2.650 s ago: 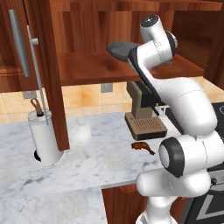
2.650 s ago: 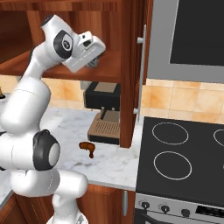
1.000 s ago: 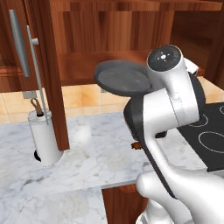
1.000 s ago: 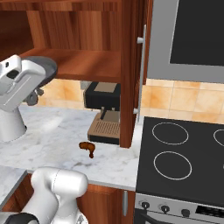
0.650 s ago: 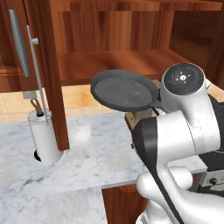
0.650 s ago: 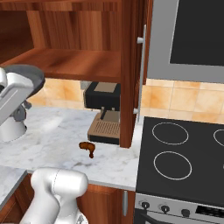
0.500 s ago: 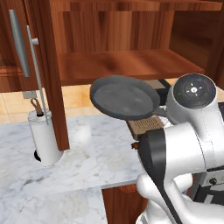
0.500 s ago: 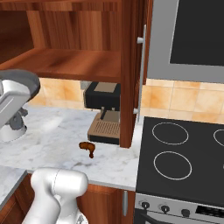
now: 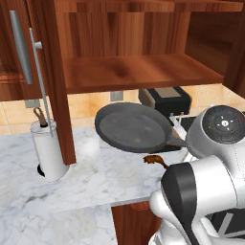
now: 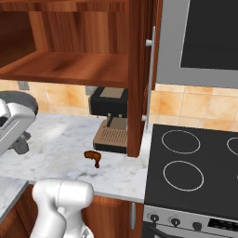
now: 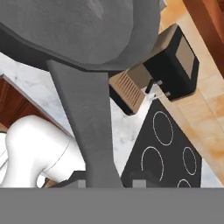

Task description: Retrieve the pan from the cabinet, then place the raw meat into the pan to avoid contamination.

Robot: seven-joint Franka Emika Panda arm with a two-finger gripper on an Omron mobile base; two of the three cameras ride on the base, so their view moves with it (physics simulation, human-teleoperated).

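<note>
Pan out, ready to set down

The end effector (image 11: 105,183) pinched the round dark grey frying pan (image 9: 131,127) by its handle; best lowered level onto the white marble tabletop (image 9: 103,179), at nine o'clock from the small reddish-brown raw meat (image 9: 154,160).

Your arm is folded low and close to the base, the wrist turned toward the left — the gripper (image 11: 105,183) is clamped on the handle of the pan (image 9: 131,127), carrying it level, off the surface.

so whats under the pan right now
The pan hangs above the marble counter; the raw meat shows just past its near rim. The counter directly beneath is clear.
</note>
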